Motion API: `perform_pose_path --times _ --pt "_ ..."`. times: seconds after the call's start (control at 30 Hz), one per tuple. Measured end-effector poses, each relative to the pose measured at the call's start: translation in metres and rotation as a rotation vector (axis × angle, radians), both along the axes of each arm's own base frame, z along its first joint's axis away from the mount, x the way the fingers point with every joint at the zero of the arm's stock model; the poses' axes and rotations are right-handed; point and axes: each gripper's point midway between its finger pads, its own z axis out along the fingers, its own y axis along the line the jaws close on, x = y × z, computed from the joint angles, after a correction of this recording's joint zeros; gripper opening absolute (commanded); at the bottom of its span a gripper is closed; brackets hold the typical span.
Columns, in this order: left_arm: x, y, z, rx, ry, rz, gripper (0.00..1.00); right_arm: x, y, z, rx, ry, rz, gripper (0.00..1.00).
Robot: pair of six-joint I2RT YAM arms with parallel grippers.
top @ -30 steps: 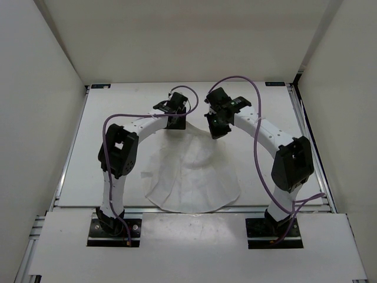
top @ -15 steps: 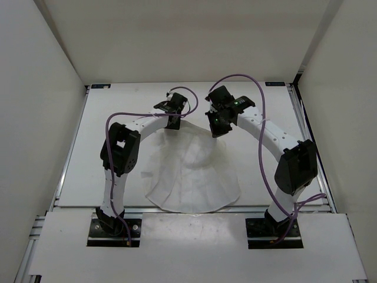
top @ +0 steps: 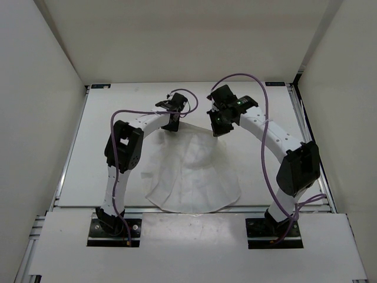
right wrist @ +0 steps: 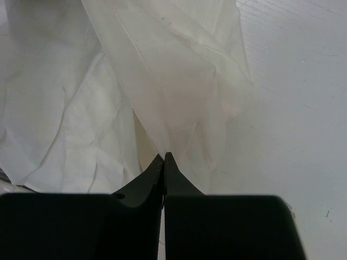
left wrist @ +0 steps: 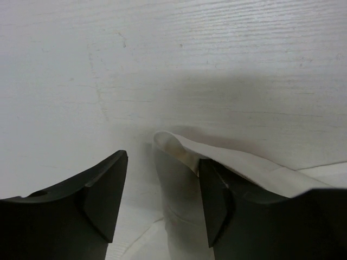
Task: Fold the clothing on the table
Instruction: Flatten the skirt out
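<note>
Both elbows have shifted slightly. On the bench (top: pixel 106 118), the left end effector (left wrist: pixel 162 160) gapes around the far edge of the clothing (top: pixel 194 177); the right end effector (right wrist: pixel 164 155) pinches it, closed

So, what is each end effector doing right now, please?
Left end effector: open, edge of the clothing between its jaws.
Right end effector: closed on the clothing.

Nothing can be read in any of the 3 views: no text, label, brand, number or sign. The clothing (top: pixel 194 177) is plain white fabric with no tag or print showing, and the tabletop (top: pixel 88 147) is plain matte white with only faint scuffs.
</note>
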Motion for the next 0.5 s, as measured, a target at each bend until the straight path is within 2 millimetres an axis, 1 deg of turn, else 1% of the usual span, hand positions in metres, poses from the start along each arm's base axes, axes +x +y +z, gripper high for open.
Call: perform_pose_path --times 0.03,0.07,0.2,0.27,0.33,0.37,0.4,0.43,0.47,0.5 --pt "0.001 0.002 0.0 -0.005 0.0 0.008 0.71 -0.001 0.0 0.001 0.003 0.0 0.001 0.0" --pt "0.003 0.004 0.001 -0.011 0.0 0.015 0.72 -0.001 0.0 0.002 0.006 -0.002 0.003 0.0" --pt "0.011 0.008 0.011 -0.039 0.001 0.035 0.71 -0.001 0.002 0.002 0.01 -0.005 0.01 0.0" --pt "0.021 0.004 0.017 -0.055 -0.017 0.038 0.66 -0.002 0.003 0.002 0.009 -0.005 0.017 0.0" --pt "0.029 0.0 0.018 -0.062 -0.022 0.039 0.59 -0.002 0.004 0.002 0.012 -0.008 0.02 0.0" --pt "0.03 -0.002 0.017 -0.064 -0.022 0.038 0.48 -0.002 0.005 0.002 0.013 -0.009 0.023 0.0" --pt "0.03 -0.004 0.015 -0.063 -0.016 0.036 0.28 -0.002 0.006 0.002 0.014 -0.011 0.026 0.0" --pt "0.029 -0.005 0.013 -0.064 -0.01 0.037 0.17 -0.002 0.007 0.001 0.016 -0.014 0.027 0.0" --pt "0.026 -0.004 0.012 -0.057 0.003 0.032 0.0 -0.003 0.006 0.0 0.016 -0.012 0.029 0.0" --pt "0.023 -0.005 0.011 -0.051 0.014 0.026 0.0 -0.003 0.005 -0.001 0.014 -0.009 0.028 0.0"
